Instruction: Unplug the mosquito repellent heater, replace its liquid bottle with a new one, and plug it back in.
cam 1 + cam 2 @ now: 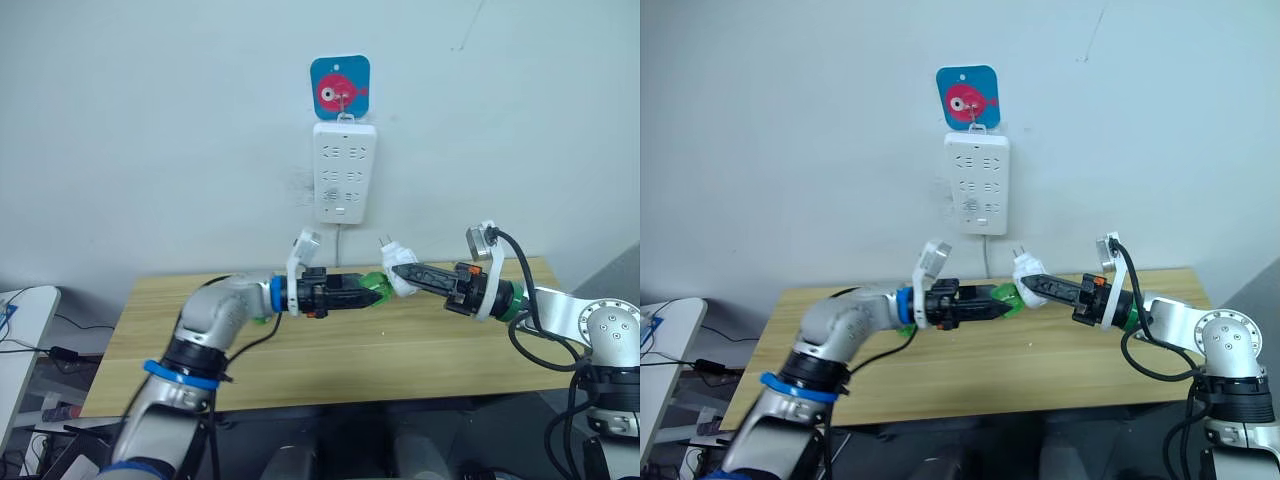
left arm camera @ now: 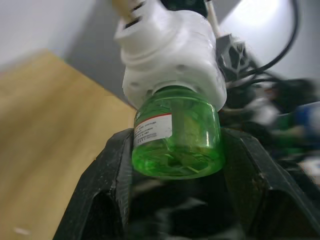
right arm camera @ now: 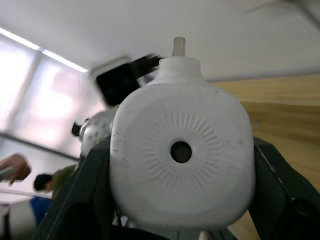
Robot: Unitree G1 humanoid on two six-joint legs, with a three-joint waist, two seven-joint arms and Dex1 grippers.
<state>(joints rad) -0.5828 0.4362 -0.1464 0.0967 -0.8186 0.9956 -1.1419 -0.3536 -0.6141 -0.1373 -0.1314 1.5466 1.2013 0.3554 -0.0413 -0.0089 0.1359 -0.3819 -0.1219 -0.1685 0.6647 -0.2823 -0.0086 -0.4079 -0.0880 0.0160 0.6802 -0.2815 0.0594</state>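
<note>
**A:** Green plastic, thin-walled by the look of it: the liquid bottle (image 2: 176,132) sits between the black fingers of the left gripper (image 1: 372,291), which are closed on its lower body. I would expect it to be light, fairly stiff and a little slick.

**B:** And the mosquito repellent heater (image 3: 181,152)?

**A:** Clamped in the right gripper (image 1: 402,272), fingers closed on its two sides, its round vented top with the centre hole facing back along that gripper toward the wrist. It is a hard white shell, light, probably not fragile apart from the metal plug pins (image 1: 381,240).

**B:** So where is the pair?

**A:** Straight ahead of both grippers, held in the air between them above the wooden table (image 1: 330,350). The white power strip (image 1: 344,171) hangs on the wall above and behind the grippers, well apart from them.

**B:** Which way does the long axis run?

**A:** From one gripper to the other, roughly level: bottle base toward the left gripper, heater top toward the right, pins sticking up and back toward the wall. The bottle's neck is inside the heater.

**B:** Best hold for separating them?

**A:** I judge the present ones sound: the flat sides of the heater, the bottle's broad body. Squeezing the bottle harder risks flexing it; gripping nearer its neck would leave no room to turn.
</note>
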